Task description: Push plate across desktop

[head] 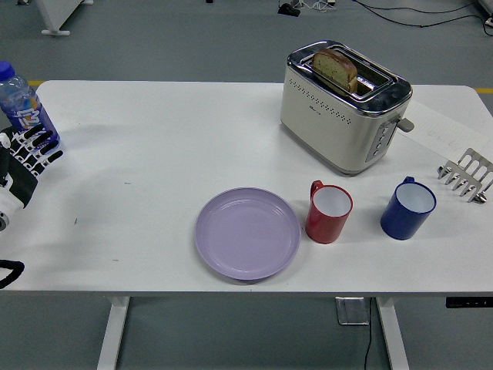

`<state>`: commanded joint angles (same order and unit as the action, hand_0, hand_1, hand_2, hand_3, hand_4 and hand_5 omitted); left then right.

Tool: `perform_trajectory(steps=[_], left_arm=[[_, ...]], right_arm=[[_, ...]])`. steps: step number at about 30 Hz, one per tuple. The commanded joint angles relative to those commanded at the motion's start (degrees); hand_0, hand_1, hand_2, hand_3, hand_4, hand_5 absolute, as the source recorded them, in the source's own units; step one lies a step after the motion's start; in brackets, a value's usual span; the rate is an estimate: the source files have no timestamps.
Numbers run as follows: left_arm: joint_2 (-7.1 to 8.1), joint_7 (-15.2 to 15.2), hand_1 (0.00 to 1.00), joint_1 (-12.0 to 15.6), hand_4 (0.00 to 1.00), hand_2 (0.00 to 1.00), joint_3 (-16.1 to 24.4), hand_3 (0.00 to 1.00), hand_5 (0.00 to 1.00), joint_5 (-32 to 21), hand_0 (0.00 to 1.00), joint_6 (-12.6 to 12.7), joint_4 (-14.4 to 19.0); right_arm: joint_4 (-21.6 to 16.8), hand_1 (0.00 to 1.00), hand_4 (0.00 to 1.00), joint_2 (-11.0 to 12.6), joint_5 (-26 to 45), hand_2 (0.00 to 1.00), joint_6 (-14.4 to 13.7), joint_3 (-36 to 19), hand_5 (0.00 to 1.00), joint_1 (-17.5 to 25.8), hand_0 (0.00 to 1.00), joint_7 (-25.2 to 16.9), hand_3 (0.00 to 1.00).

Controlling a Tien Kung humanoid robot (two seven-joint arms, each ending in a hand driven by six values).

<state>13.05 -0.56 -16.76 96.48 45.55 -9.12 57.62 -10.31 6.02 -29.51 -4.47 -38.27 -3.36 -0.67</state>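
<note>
1. The purple plate [247,233] lies flat on the white bench [169,146], near the front edge and a bit right of the middle. Nothing is on it and nothing touches it.
2. A red mug [329,212] stands just beside the plate on its right, with its handle turned to the back left. It looks empty inside.
3. A blue mug [407,208] stands further right, apart from the red one. Its handle points to the back.
4. Behind the two mugs sits a shiny cream toaster [344,105]. A slice of bread [335,69] sticks up out of one slot.
5. At the far right of the bench there is a small metal toast rack [466,176], and a sheet of paper [447,132] lies behind it.
6. The robot's left hand [29,156] is at the left edge of the bench, well away from the plate. Its fingers are spread out loosely and it holds nothing.
7. A plastic bottle [21,102] with a blue cap and blue label stands just behind that hand, at the back left corner.
8. The right hand is nowhere to be seen.
</note>
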Motion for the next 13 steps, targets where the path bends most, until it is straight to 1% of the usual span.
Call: perform_trajectory(steps=[13], left_arm=[[-0.06, -0.1, 0.787, -0.2, 0.540, 0.785, 0.6, 0.723, 0.998, -0.1, 0.736, 0.0, -0.1]], right_arm=[[0.0, 0.683, 0.341, 0.1, -0.1, 0.764, 0.1, 0.2, 0.316, -0.2, 0.683, 0.0, 0.713]])
